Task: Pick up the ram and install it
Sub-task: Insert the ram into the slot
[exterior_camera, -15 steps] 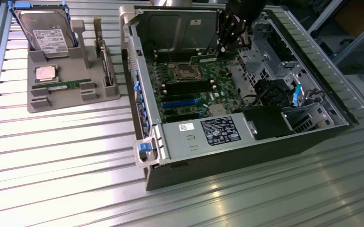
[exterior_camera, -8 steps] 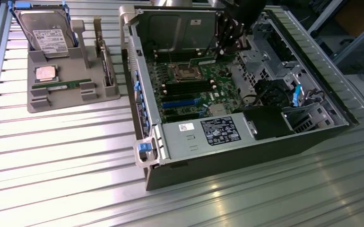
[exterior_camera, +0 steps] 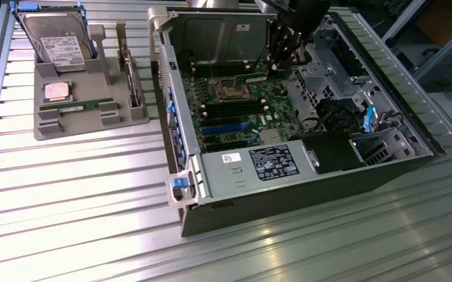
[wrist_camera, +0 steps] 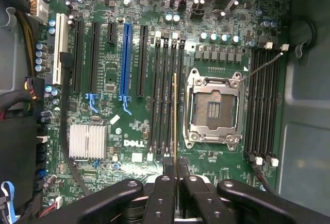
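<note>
Robotics lab or assembly test cell. Evidence: ribbed aluminium bench [exterior_camera: 93, 194], open PC case [exterior_camera: 289, 176] with exposed motherboard [wrist_camera: 129, 80], grey parts fixture [exterior_camera: 85, 100] holding a hard drive [exterior_camera: 57, 41], aluminium framing [exterior_camera: 445, 41] alongside.

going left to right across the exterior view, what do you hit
Hard drive standing in the grey parts holder → upright expansion card → open computer case → motherboard → robot arm reaching in → blue cable.

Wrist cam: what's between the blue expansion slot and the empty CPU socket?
In the wrist view, a black slot, then the memory slots, with the ram edge-on over them in the gripper.
</note>
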`<state>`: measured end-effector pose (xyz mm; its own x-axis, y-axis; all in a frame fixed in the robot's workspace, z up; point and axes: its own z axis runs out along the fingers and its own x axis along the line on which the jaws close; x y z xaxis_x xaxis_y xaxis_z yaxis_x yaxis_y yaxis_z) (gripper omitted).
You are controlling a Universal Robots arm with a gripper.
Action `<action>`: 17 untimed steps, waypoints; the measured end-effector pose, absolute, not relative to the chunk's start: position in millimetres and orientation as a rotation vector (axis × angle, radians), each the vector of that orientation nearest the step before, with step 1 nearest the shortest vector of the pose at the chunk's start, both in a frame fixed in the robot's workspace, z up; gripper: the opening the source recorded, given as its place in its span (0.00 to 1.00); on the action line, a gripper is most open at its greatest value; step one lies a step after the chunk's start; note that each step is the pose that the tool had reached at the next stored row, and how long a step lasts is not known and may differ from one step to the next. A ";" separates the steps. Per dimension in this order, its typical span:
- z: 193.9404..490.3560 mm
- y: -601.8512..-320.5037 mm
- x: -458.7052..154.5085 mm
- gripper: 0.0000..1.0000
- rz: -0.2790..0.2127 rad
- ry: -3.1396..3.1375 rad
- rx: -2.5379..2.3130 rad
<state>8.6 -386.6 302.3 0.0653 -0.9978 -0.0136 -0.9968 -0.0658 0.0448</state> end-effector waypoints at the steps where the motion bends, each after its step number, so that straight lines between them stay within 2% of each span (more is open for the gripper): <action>1: 301.4 -386.6 8.6 0.12 -0.063 -2.131 2.276; 17: 290.3 -386.6 8.6 0.12 -0.063 -2.131 2.275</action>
<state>8.6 -386.6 290.3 0.0652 -0.9978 -0.0133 -0.9968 -0.0658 0.0448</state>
